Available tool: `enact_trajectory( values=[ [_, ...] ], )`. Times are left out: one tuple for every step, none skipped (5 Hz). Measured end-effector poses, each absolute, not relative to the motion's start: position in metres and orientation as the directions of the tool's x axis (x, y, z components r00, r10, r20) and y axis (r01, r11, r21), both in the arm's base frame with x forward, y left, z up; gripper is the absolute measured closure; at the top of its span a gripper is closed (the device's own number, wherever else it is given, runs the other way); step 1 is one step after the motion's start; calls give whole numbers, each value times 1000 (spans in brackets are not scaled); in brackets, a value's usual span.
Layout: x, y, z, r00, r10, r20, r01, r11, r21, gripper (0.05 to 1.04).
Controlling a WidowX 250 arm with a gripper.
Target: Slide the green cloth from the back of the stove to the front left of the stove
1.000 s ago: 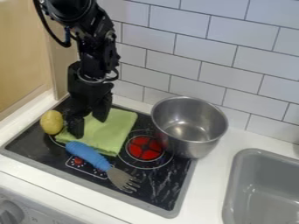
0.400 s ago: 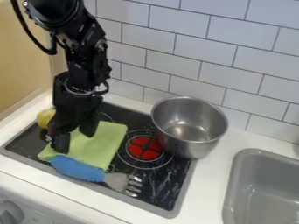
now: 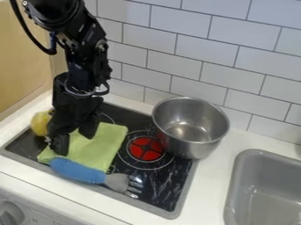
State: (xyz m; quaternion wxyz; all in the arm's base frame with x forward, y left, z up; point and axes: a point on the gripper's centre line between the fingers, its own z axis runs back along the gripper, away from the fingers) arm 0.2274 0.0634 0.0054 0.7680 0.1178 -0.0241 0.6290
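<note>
Smooth green cloth (image 3: 101, 144) is spread flat on glossy black stovetop (image 3: 154, 186), touched by the gripper (image 3: 75, 143), fingers parted, released! Blue-handled, pronged utensil (image 3: 79, 170) is laid alongside; rounded yellow object (image 3: 40, 123) is partly covered; deep, shiny metal pot (image 3: 191, 127) is set rightward. One of each is counted!

Camera-right of gripper (image 3: 73, 139): free burner (image 3: 145, 148), then pot (image 3: 191, 127) | camera-left: yellow object (image 3: 40, 123), close | camera-side: blue-handled fork (image 3: 79, 171) | beneath: green cloth (image 3: 101, 143)

A kitchen corner with black stovetop (image 3: 167, 181), gray sink (image 3: 262, 176) and tiled wall (image 3: 191, 52).
</note>
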Motion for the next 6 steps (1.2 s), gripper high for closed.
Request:
enact_trajectory(
  values=[
    [229,68,10,205,957,205,-971,172,168,85],
    [246,74,32,182,950,255,-982,163,93,85],
    [260,78,50,168,940,298,-986,161,46,85],
    [265,80,66,155,930,332,-987,161,10,85],
    [275,72,85,163,916,367,-980,192,-45,85],
    [276,70,87,193,914,358,-975,219,-35,85]
  ],
)
